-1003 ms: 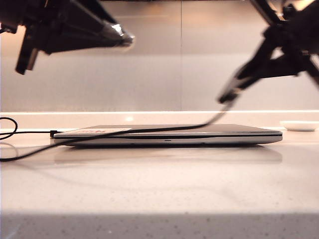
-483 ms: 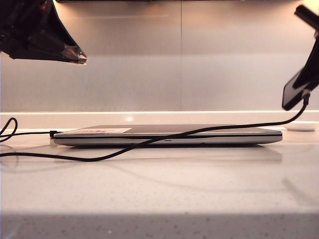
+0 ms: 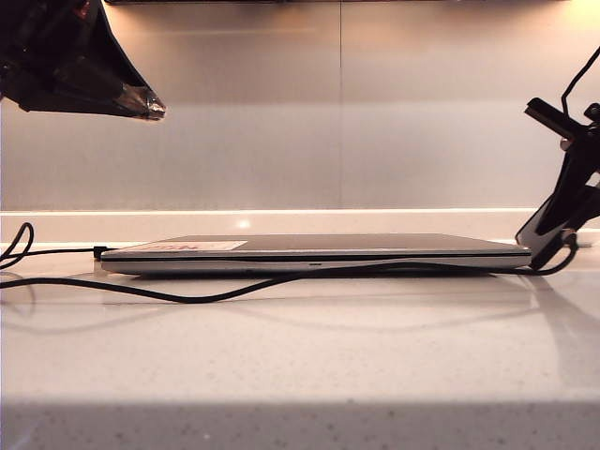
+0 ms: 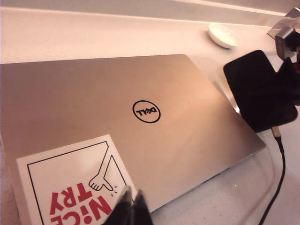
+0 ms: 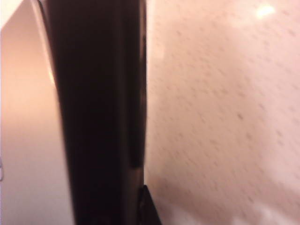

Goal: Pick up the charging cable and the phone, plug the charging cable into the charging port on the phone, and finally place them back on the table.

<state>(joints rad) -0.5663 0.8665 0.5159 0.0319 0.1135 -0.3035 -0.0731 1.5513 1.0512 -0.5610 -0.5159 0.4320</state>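
The phone [image 3: 540, 231] is a black slab tilted just above the table [image 3: 309, 356] at the laptop's right end. My right gripper [image 3: 565, 217] is shut on it. In the right wrist view the phone [image 5: 98, 112] fills the middle, with one dark fingertip [image 5: 148, 209] beside it. The charging cable [image 3: 216, 296] trails leftward across the table in front of the laptop. Its connector [image 4: 276, 132] sits in the phone's [image 4: 259, 91] lower end. My left gripper [image 3: 150, 103] hangs high at the upper left. It is shut and empty, and its fingers [image 4: 132, 208] hover over the laptop's sticker.
A closed silver laptop [image 3: 319, 253] with a white-and-red sticker [image 4: 70, 187] lies across the middle. A second black cord [image 3: 56, 249] plugs into its left side. A small white dish [image 4: 224, 36] sits behind the laptop at the right.
My right gripper carried the phone, cable attached, rightward and then down to the laptop's right end. My left gripper drew back to the upper left and has stayed there.
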